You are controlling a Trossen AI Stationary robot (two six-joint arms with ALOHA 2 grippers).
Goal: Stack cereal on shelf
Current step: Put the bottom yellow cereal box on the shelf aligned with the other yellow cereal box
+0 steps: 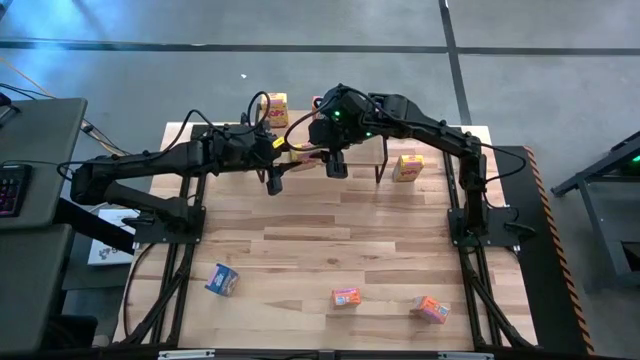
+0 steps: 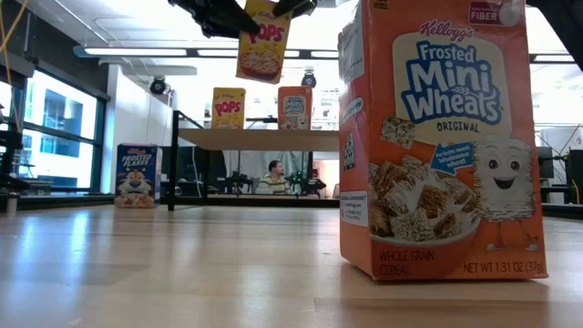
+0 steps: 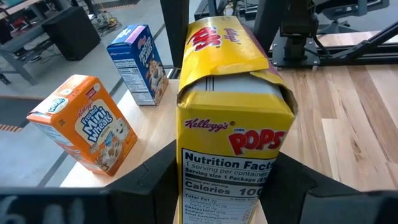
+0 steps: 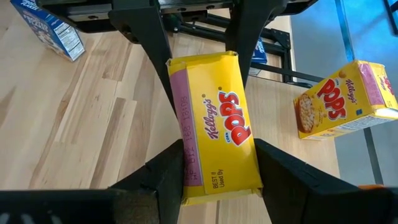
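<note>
Low view: yellow Pops box (image 2: 264,41) clamped btwn both claws, left gripper (image 2: 219,16); right gripper (image 2: 293,7).

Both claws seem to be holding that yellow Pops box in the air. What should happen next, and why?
Probably one gripper lets go. The left gripper and the right gripper both clamp one Pops box above the shelf, and a single grip would likely be enough to lower it there.

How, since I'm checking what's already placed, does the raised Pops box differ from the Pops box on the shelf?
The raised Pops box hangs in the air, gripped by the left gripper and the right gripper; the shelf Pops box rests on the shelf, untouched. The raised Pops box is tilted; the shelf Pops box stands upright. Both are yellow with the same print.
</note>
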